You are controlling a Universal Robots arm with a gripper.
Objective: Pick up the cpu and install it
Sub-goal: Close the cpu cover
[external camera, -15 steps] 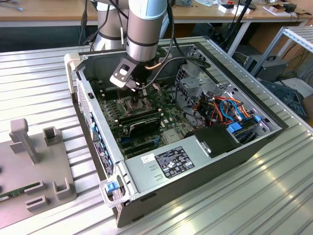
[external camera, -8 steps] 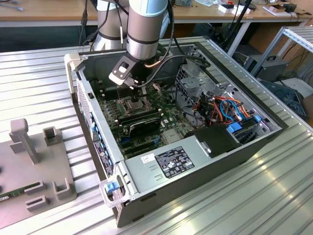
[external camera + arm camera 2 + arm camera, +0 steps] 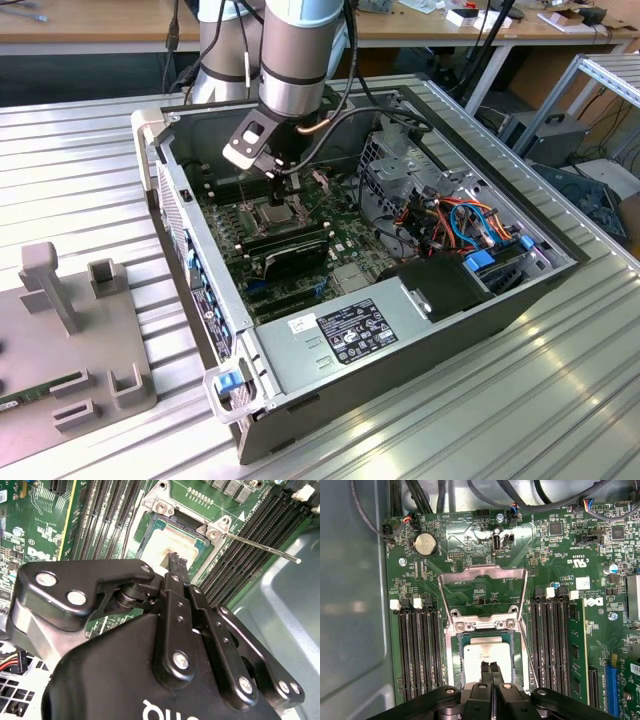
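Note:
The cpu (image 3: 487, 652), a small silvery-grey square, lies flat in its socket on the green motherboard (image 3: 560, 545); it also appears in the second wrist view as cpu (image 3: 165, 540). The socket's hinged metal frame (image 3: 482, 587) stands folded open and its lever (image 3: 260, 547) sticks out to one side. My gripper (image 3: 489, 666) is directly over the cpu's middle, fingers pressed together with nothing between them, tips at or just above the chip's top. In the exterior view the gripper (image 3: 283, 192) reaches down into the open computer case (image 3: 190, 250) and hides only a small part of the socket.
Black memory slots (image 3: 417, 650) flank the socket on both sides. A black card (image 3: 285, 250), the power supply (image 3: 345, 335) and bundles of coloured cables (image 3: 460, 225) fill the case nearby. A grey fixture (image 3: 70, 340) lies on the ribbed table at the exterior view's left.

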